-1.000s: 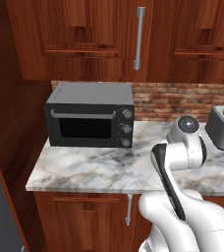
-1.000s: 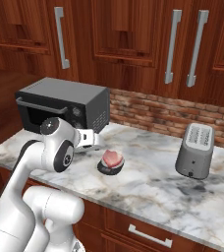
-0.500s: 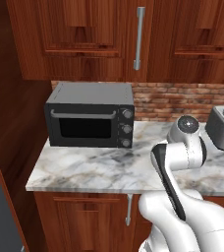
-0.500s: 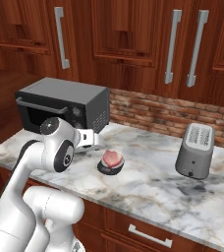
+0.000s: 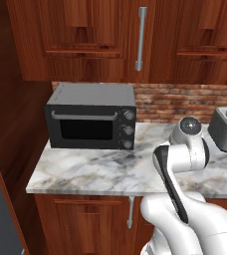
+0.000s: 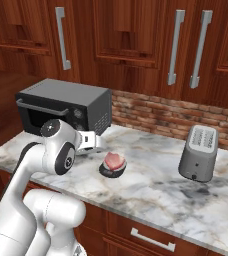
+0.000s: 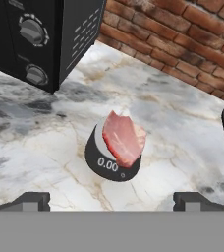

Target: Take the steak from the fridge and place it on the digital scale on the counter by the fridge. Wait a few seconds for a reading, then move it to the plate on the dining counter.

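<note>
End effector (image 7: 112, 199) is hovering open and empty over the table (image 7: 182, 128). Microwave (image 7: 40, 34) is sitting ahead and to its left; toaster (image 6: 198, 152) off to its right. Digital scale (image 7: 106, 162) is resting directly ahead, carrying the steak (image 7: 124, 138).

One steak (image 7: 124, 139) on one round scale (image 7: 106, 165); one black oven (image 6: 66, 107) with three knobs; one grey toaster (image 6: 199, 153); one marble counter (image 6: 156, 185); three steel bar handles on the upper cabinets.
</note>
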Robot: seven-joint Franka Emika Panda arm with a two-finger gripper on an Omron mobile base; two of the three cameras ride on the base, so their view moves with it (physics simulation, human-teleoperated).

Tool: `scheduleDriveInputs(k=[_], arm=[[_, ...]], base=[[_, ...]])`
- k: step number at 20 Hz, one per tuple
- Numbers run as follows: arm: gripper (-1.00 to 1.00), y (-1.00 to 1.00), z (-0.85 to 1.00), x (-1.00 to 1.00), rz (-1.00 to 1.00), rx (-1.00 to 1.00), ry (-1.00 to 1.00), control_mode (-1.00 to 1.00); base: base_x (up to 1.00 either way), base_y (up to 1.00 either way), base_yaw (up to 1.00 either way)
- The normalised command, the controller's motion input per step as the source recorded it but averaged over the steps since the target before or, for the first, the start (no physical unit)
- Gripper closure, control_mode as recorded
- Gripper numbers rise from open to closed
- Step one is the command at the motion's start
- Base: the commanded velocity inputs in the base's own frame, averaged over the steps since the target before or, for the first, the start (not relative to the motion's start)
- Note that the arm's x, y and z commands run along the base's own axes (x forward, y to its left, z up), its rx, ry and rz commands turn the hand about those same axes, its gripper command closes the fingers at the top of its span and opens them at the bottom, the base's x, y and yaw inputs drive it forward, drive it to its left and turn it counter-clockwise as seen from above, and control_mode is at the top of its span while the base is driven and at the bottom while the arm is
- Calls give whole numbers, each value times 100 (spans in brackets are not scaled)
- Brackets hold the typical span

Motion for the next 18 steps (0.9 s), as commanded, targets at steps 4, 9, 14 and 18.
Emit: scheduleDriveInputs(k=[4, 9, 14, 18], arm=[[-100, 0, 0, 0, 0, 0, 0, -100], [-100, 0, 0, 0, 0, 0, 0, -100], [-100, 0, 0, 0, 0, 0, 0, -100], [-100, 0, 0, 0, 0, 0, 0, -100]], base=[[0, 0, 0], [0, 0, 0], [0, 0, 0], [0, 0, 0]])
